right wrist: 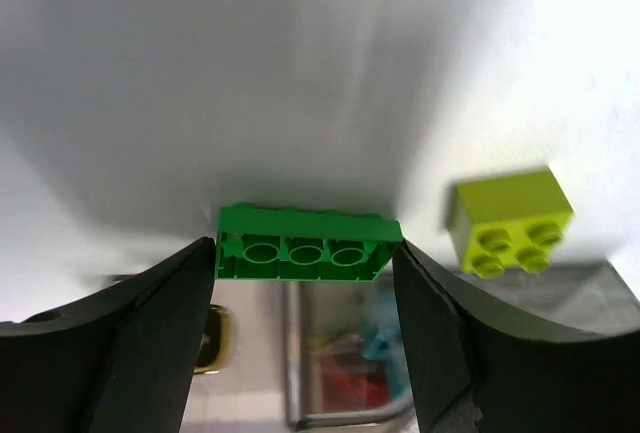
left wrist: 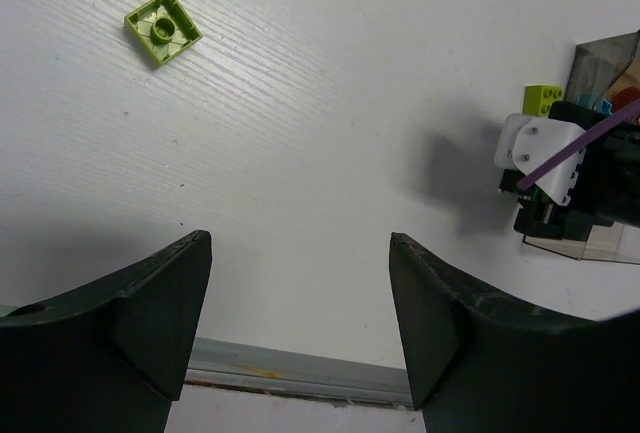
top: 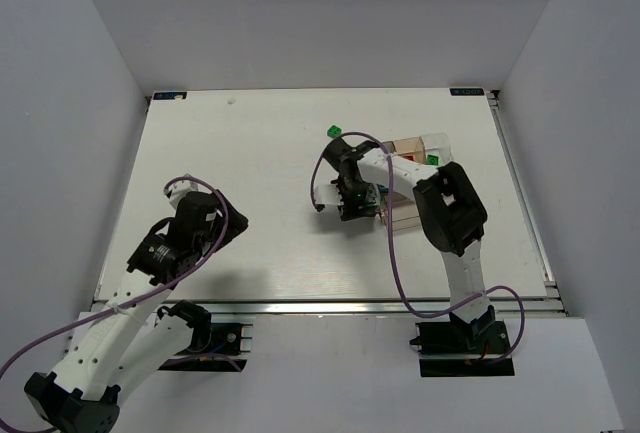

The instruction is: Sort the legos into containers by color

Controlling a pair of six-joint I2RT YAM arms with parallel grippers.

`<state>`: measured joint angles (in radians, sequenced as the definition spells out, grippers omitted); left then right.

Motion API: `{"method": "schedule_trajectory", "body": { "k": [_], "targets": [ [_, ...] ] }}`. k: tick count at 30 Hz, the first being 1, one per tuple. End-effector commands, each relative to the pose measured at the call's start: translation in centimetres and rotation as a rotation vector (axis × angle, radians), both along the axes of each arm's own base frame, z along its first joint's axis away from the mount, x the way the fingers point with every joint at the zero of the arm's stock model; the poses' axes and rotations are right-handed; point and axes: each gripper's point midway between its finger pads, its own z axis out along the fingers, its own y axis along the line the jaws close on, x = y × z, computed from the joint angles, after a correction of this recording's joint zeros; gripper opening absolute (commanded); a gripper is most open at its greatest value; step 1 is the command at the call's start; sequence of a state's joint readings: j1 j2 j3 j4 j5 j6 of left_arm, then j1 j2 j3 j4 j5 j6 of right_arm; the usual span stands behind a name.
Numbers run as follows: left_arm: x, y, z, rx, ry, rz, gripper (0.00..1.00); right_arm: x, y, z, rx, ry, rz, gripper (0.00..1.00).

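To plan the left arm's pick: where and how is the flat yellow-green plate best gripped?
Probably across two opposite side edges of the yellow-green plate, from straight above, the grip turned to match: it lies flat and skewed on the table.

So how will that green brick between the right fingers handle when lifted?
The green brick looks rigid moulded plastic, so it probably won't flex. Hollow underside suggests it's light. The right gripper touches only its short, glossy ends, so it may pivot or slip.
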<state>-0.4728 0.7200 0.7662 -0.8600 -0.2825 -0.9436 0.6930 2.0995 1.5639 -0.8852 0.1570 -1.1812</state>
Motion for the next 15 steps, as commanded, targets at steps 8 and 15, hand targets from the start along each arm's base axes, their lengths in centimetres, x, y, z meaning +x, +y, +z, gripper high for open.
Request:
{"method": "schedule_trajectory", "body": {
  "k": [8,15],
  "targets": [
    [1.2,-0.4,1.2,-0.010,-0.044,-0.002,0.81,-4.5,8.8,10.3,0.519,0.307,-0.120,0.32],
    [2.5,-1.5,1.3,-0.013,-0.064,-0.039,0.82,2.5,6.1,16.7,0.726,0.080,-0.384,0.32]
  ]
}}
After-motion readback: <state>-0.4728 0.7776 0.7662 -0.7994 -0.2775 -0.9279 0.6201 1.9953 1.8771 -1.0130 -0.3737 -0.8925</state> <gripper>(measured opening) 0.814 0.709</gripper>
